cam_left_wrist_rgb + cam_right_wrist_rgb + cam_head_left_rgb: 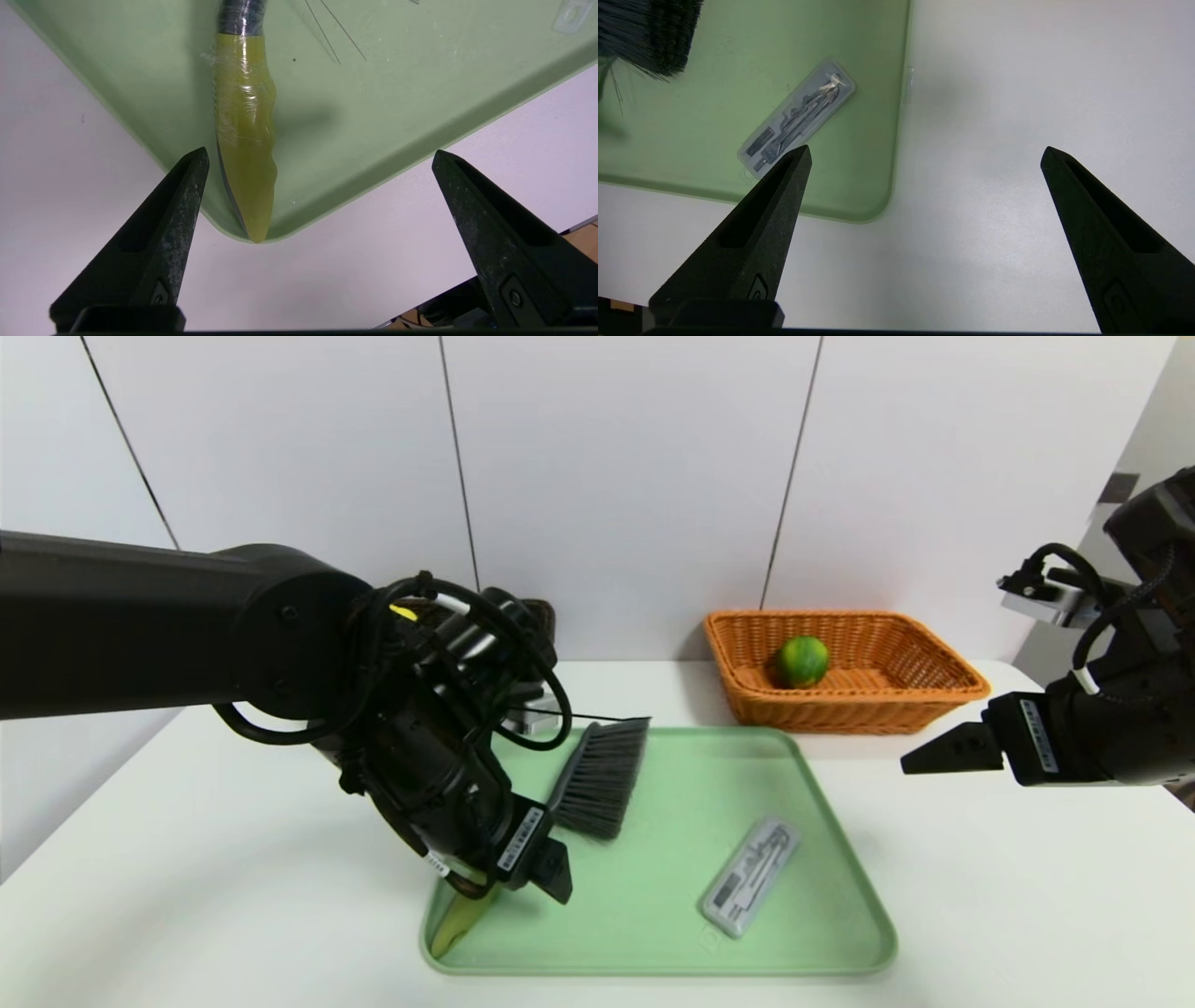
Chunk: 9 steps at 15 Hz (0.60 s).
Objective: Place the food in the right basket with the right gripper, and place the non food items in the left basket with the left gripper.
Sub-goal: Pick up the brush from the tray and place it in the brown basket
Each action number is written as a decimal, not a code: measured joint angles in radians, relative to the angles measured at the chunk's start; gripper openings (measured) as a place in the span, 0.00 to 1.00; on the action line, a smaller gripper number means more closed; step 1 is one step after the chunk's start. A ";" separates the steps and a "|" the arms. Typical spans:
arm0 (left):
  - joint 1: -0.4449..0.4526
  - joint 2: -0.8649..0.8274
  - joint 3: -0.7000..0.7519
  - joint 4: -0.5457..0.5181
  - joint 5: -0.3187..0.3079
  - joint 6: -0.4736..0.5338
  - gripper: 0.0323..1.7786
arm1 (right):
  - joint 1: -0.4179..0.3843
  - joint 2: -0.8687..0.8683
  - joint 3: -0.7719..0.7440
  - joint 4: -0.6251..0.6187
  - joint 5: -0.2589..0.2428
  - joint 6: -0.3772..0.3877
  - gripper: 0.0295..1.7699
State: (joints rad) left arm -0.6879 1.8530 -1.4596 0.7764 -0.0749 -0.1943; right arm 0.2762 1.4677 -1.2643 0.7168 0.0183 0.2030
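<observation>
The lime [801, 661] lies already in the orange basket [934, 695] at about 1 o'clock of the green tray [709, 784], while the brush [597, 784] lies on the tray with its handle tip [247, 186] in the corner at 7 o'clock. The left gripper [523, 882] hangs over this handle with jaws wide apart and holds nothing; the right gripper [943, 751] waits at 3 o'clock, also wide and empty. I think the risk is that the glossy wrapped handle, so near the tray rim, slips away or one finger catches the rim at closing.

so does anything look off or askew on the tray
Slightly: the brush lies diagonally, and its handle tip rides up on the tray corner rim. The case lies flat; nothing is spilled.
</observation>
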 joint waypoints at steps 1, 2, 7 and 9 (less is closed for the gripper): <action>0.005 0.003 0.016 -0.019 -0.007 0.017 0.95 | -0.003 0.000 0.000 0.000 0.001 0.000 0.96; 0.013 0.004 0.038 -0.047 -0.016 0.039 0.95 | -0.005 0.000 0.001 0.000 0.002 0.000 0.96; 0.042 -0.005 0.127 -0.135 -0.022 0.146 0.95 | -0.012 0.007 0.002 -0.001 0.006 -0.002 0.96; 0.053 -0.009 0.134 -0.134 -0.025 0.172 0.95 | -0.012 0.009 0.003 -0.001 0.008 -0.003 0.96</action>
State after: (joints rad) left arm -0.6345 1.8438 -1.3253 0.6421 -0.0996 -0.0226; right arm 0.2640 1.4768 -1.2617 0.7153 0.0260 0.2004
